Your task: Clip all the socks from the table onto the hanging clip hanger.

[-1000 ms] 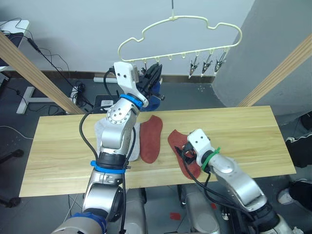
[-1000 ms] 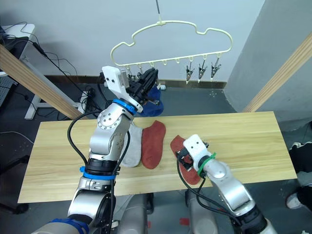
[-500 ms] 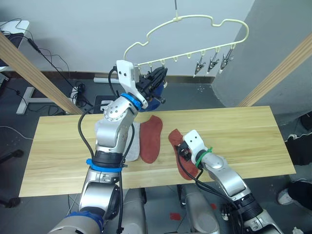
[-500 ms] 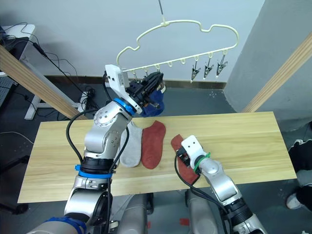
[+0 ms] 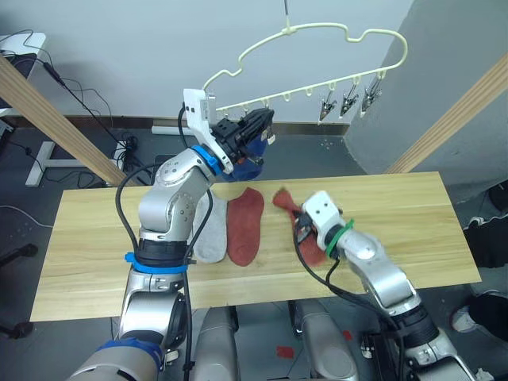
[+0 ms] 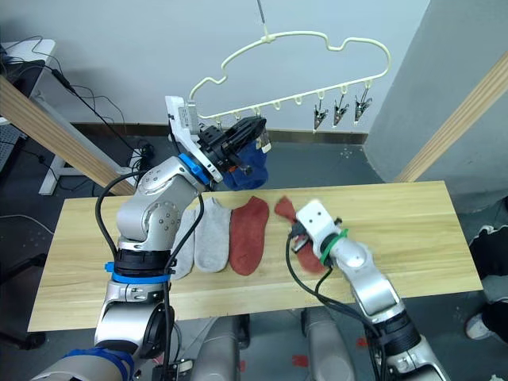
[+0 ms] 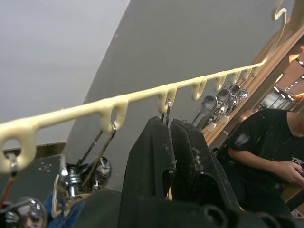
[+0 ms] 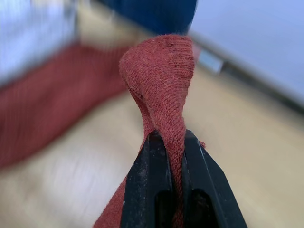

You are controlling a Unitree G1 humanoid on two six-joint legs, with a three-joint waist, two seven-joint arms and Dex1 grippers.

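Right wrist view: right gripper [image 8: 167,142] is pinched tight on a rust-red sock [image 8: 164,85], its cuff bunched above the fingertips, likely so a clip can take that edge; in the head views this sock is partly lifted off the table [image 5: 413,206], beside a flat rust-red sock [image 5: 244,222] and grey socks [image 6: 213,238]. Left gripper [image 7: 168,130] is clenched on a clip under the clip hanger [image 5: 317,36], probably steadying it by the blue sock [image 6: 244,163] already hung. Readable writing: only "TR", part of the lettering on a person's black shirt.

Silver arms, black cables; blue bands left, green band right; black pincers.
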